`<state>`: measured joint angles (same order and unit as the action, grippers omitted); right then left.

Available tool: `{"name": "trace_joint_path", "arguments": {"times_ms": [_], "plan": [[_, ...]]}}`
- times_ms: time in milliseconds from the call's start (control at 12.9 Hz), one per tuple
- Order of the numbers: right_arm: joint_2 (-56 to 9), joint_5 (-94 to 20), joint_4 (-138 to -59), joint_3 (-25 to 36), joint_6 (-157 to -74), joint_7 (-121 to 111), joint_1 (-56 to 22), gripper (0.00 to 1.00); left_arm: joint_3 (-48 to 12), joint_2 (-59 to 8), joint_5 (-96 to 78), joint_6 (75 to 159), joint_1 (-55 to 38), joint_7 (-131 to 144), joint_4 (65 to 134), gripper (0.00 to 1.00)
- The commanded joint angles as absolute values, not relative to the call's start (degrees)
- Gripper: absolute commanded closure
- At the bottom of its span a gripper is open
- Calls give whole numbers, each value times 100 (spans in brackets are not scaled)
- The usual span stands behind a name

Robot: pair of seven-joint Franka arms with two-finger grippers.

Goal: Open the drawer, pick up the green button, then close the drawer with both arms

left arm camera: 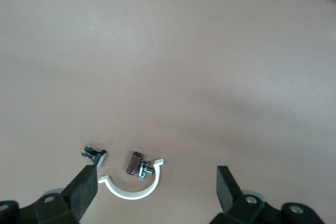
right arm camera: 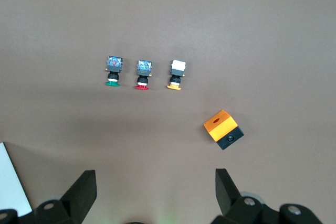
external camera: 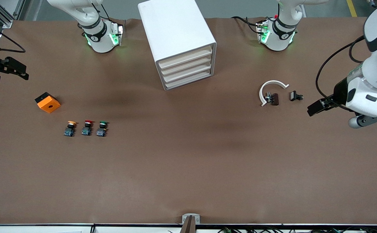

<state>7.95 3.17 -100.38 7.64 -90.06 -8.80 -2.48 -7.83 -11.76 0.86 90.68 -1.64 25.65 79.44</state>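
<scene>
With all four cream-fronted drawers (external camera: 186, 66) of the tall white box cabinet (external camera: 175, 32) shut, the first step is probably pulling one open squarely by its front edge while the other arm steadies the cabinet. The left gripper (left arm camera: 152, 192) hangs wide open over the white curved clip (external camera: 271, 88); the right gripper (right arm camera: 155, 195), also spread wide, hovers at the right arm's end. The green-capped push button (external camera: 102, 128) lies on the brown table (external camera: 188, 168), beside the red-capped button (external camera: 87, 127), near the orange block (external camera: 47, 102).

Bare table before cabinet (external camera: 182, 42), red-capped button (external camera: 87, 127) crowding green button (external camera: 102, 128)
</scene>
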Motion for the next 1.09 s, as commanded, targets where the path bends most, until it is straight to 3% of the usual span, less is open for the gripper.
{"name": "trace_joint_path", "arguments": {"times_ms": [0,621,1009], "plan": [[791,229,-9704,712,-8816,-853,-281,0,-826,-1046,176,8895,113,1726,7910,0],[774,229,-9378,729,-8604,-642,-246,0,-853,-537,141,8386,316,1143,7954,0],[765,229,-9343,703,-8622,-650,-281,0,-589,-28,44,8674,124,1011,8610,0]]}}
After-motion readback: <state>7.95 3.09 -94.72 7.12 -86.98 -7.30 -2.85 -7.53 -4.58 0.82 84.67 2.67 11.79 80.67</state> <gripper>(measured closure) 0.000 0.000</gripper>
